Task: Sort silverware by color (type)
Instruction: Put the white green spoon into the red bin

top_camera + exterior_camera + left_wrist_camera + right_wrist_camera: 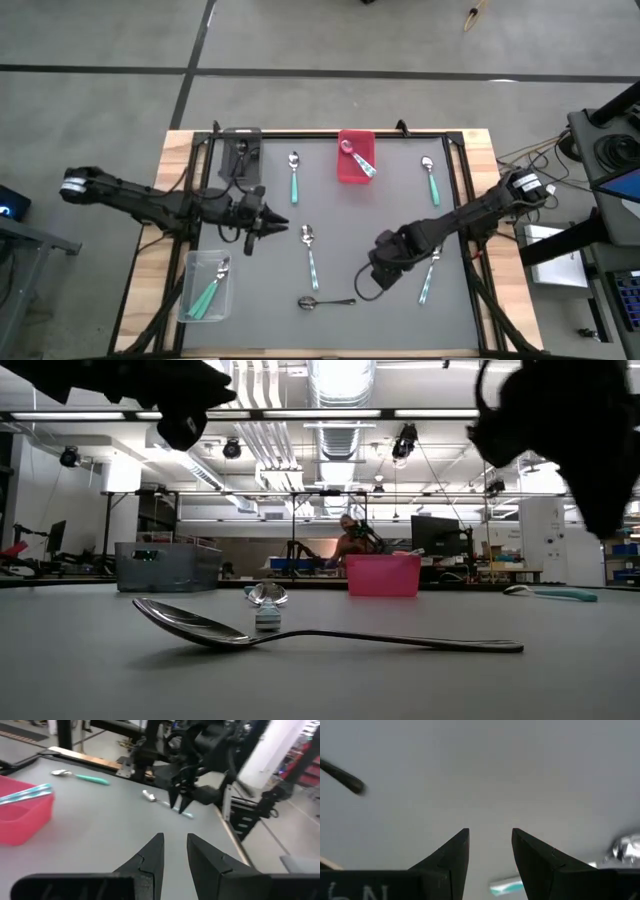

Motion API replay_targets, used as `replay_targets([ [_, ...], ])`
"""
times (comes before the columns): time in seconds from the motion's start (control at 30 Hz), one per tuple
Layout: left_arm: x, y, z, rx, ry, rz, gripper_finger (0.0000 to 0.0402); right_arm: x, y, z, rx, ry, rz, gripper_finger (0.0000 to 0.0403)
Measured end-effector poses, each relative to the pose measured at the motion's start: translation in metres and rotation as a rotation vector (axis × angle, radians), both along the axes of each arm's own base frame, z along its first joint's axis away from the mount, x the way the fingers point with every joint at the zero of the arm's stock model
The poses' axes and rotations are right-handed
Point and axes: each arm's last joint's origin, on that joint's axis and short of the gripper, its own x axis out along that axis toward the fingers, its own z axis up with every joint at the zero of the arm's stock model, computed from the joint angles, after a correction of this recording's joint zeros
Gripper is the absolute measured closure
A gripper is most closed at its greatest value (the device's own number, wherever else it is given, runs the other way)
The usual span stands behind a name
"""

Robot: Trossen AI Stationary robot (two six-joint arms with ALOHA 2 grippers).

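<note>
Loose spoons lie flat on the grey mat: a dark spoon [325, 301] near the front edge, a light-blue-handled spoon [310, 255] at mid-table, two teal-handled ones [294, 176] [430, 181] farther back, and a light-blue-handled one [430, 275] at the right. My right gripper [375, 277] points down, open, above bare mat between the dark spoon and the light-blue one; the right wrist view shows the dark handle's tip [347, 779]. My left gripper [277, 222] is open and points level toward the table's right, left of the middle spoon. Neither gripper has anything between its fingers.
A red bin [356, 157] at the far middle holds a light-blue spoon. A grey bin [240, 150] stands at the far left. A clear bin [205, 287] with teal spoons sits at the near left. A black frame [330, 133] borders the mat.
</note>
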Motion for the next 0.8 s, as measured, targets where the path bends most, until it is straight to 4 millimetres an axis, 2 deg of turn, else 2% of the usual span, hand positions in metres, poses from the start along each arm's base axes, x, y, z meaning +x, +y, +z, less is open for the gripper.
replay_targets([
  [0.2, 0.002, -0.012, 0.002, -0.006, -0.037, -0.055, 0.0336, -0.024, 0.011, -0.024, 0.059, 0.16, -0.053, 0.0264],
  [0.37, 0.004, -0.016, 0.001, -0.003, -0.034, -0.073, 0.0336, -0.045, 0.011, -0.038, 0.065, 0.258, -0.105, 0.0264],
  [0.6, 0.005, -0.016, -0.001, -0.001, -0.026, -0.072, 0.0336, -0.073, -0.003, -0.039, 0.04, 0.263, -0.214, 0.0264],
  [0.8, 0.006, -0.016, -0.002, 0.0, -0.019, -0.072, 0.0336, -0.1, -0.014, -0.036, 0.01, 0.218, -0.391, 0.0264],
])
